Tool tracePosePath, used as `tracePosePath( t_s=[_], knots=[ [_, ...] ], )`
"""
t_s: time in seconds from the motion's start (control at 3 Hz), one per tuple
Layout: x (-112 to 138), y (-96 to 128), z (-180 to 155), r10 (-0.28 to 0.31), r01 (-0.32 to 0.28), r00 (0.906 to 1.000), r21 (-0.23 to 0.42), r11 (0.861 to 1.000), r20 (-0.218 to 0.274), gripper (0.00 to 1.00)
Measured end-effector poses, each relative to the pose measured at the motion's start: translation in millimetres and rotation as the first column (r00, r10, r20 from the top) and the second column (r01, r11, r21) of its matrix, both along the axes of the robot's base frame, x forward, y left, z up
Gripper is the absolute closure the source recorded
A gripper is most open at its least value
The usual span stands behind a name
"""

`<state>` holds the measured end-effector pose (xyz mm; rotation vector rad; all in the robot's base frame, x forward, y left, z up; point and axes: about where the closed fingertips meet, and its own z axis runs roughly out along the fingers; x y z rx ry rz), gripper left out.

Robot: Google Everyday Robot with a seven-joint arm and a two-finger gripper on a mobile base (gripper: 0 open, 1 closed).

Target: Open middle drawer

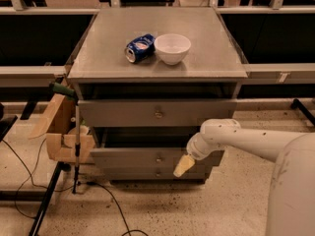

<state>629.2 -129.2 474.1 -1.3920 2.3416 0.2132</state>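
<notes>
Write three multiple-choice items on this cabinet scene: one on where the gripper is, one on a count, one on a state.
1. Where is the gripper?
A. Above the cabinet top
B. Low in front of the lower drawers, right of the middle drawer's knob
C. On the floor left of the cabinet

2. How many drawer fronts show a knob?
A. One
B. Five
C. Three

3. How does the blue can rest?
A. On its side beside the white bowl
B. Upright
C. Inside the bowl

Answers:
1 B: the gripper's tip hangs before the lower fronts, right of their knobs.
2 C: three stacked fronts each carry one centre knob.
3 A: the can's round end faces sideways, next to the bowl.
</notes>
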Motion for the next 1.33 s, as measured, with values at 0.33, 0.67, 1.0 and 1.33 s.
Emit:
tracePosePath(
  t_s=[0.33,0.67,1.0,1.33],
  knots=[
    [15,-2,-23,-0.003,0.004,0.9984,0.024,1.0,-0.056,0.0],
    [20,-5,-45,-0.009,0.014,0.9945,0.051,0.999,-0.105,0.0],
    [19,-5,-53,-0.003,0.012,0.991,0.068,0.998,-0.134,0.08],
    [19,-5,-50,-0.003,0.012,0.991,0.069,0.998,-0.134,0.3]
  ],
)
